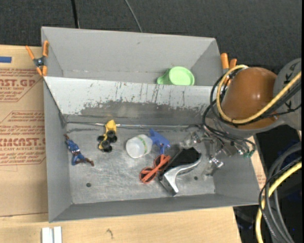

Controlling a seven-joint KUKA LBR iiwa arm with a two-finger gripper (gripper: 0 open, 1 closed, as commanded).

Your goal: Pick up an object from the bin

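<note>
My gripper [211, 155] hangs low at the bin's right side, under the arm's brown dome. Just left of it lies a black and white tool-like thing [181, 167], its black end pointing to the back. A pair of orange-red sunglasses lies against that thing's left side. A small blue piece [159, 140] and a whitish translucent cup [138, 146] lie further left, in the middle of the floor. Whether the gripper touches the black and white thing I cannot tell.
A yellow and black toy [108, 135] sits left of the middle. A blue figure [75, 152] lies near the left wall. A green cup lies behind the top edge of the sloped back wall. The arm's cables hang over the right rim.
</note>
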